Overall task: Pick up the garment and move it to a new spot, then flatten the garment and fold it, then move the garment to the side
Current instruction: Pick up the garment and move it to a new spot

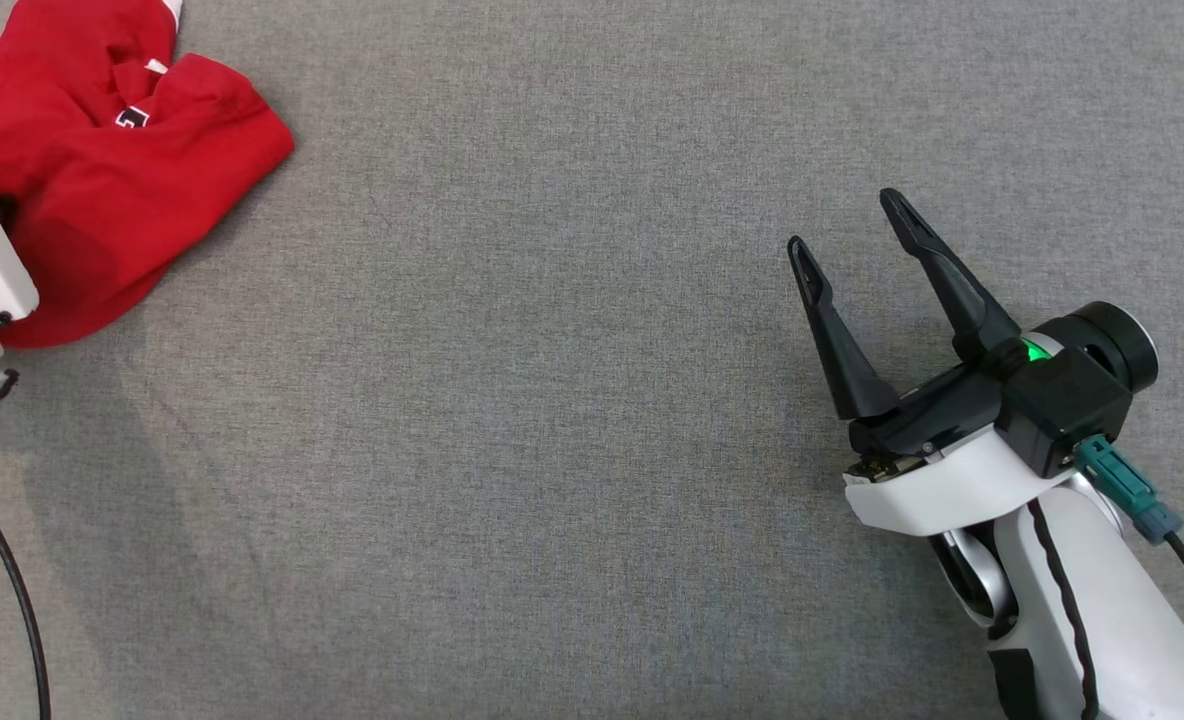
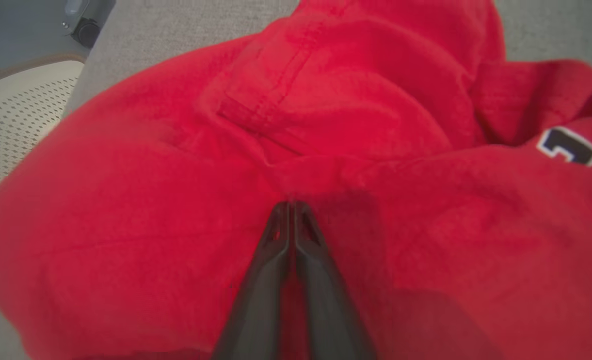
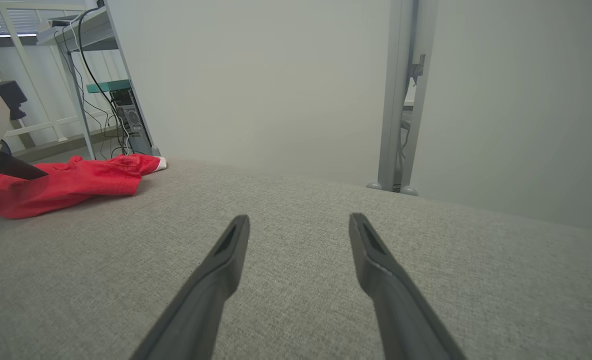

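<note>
Right gripper [image 1: 842,220]: fingers spread wide, holding nothing, over the near right part of the table [image 1: 552,450].
Left gripper [image 2: 289,205]: fingers pinched together on a fold of the garment, at the table's far left.
Garment [image 1: 122,180]: red, crumpled, lying on the table's far left part.

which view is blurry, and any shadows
left wrist view: the left gripper and the red garment close to it are soft, the seam farther off crisper; head view: sharp, a faint shadow on the grey surface below the garment; right wrist view: wide-angle stretch, the right gripper slightly blurred
</note>
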Motion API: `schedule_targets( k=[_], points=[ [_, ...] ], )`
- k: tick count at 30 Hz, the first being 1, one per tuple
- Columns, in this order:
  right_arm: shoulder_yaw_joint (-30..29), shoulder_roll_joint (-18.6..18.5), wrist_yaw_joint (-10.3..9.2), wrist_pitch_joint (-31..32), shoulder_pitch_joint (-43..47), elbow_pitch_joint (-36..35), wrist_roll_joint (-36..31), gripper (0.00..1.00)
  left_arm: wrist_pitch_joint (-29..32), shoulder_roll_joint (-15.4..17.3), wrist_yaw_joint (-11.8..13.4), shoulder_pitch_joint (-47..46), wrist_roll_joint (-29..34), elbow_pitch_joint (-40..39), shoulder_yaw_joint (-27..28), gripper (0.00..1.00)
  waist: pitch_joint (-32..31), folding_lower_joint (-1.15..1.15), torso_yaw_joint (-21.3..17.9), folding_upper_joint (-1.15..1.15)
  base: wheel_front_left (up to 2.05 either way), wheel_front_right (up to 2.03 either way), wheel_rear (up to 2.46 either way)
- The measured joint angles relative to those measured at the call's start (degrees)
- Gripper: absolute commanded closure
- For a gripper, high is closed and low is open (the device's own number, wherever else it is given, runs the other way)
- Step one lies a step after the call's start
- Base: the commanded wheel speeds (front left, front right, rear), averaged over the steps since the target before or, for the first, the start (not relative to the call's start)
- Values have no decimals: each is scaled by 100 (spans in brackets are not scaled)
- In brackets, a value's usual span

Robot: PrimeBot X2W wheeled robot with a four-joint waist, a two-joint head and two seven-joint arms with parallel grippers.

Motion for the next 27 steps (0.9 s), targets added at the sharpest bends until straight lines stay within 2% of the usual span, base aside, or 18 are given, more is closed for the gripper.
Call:
schedule_targets(
  k=[11, 17, 27],
  points=[
    [-14, 47, 0, 0, 1, 101, 3, 0, -970, 64, 0, -103, -142, 76, -232, 100, -279, 0, 43, 0, 0, 0, 0],
    [-10, 91, -1, 0, 26, 157, 70, 0, -1884, 159, 0, -143, -162, 9, -271, 100, -650, 0, 24, 0, 0, 0, 0],
    [-86, 200, -1, 0, 277, 256, 191, 0, -3044, 108, -1, 80, -430, -737, -552, 100, -1374, 0, -85, 0, 0, 0, 0]
  ],
)
